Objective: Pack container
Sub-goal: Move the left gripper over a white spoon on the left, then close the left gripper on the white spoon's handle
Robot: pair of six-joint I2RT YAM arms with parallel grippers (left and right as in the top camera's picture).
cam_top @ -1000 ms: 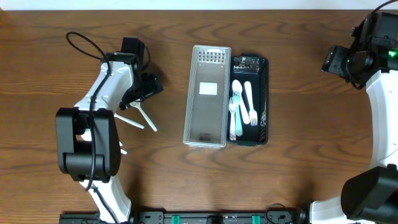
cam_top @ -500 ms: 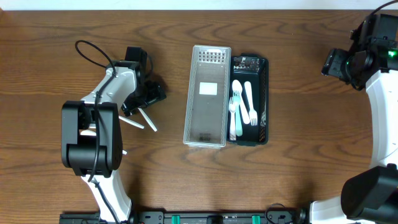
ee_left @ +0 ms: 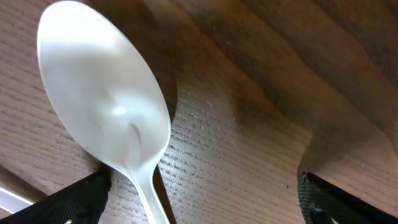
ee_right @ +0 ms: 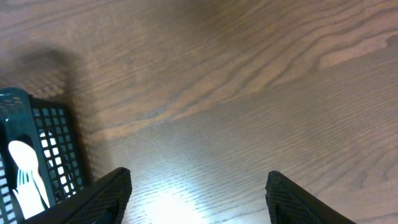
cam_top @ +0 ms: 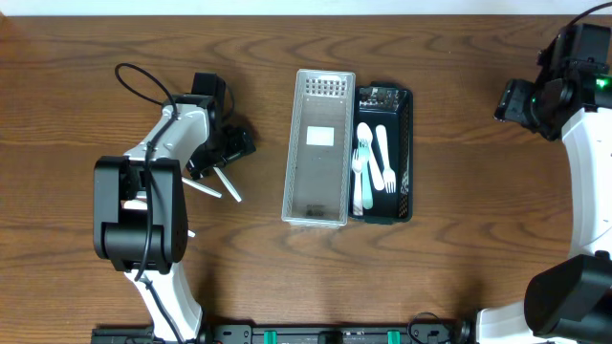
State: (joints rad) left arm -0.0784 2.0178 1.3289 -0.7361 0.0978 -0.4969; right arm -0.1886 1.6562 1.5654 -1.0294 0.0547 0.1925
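Probably light, thin, slick plastic: white spoon point(ee_left: 106, 93) lies flat on tabletop point(ee_left: 249, 137) toward the left edge, left hand point(ee_left: 208, 198) spread open astride its handle, likely best pinched across the stiff handle, not the bowl; right hand point(ee_right: 199, 193) open, empty.

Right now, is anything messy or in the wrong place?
Yes, a bit. Two white utensils lie loose on the table beside the left gripper, splayed at angles, while the other cutlery lies in the black basket and on the table under the left arm. Nothing looks spilled or broken.
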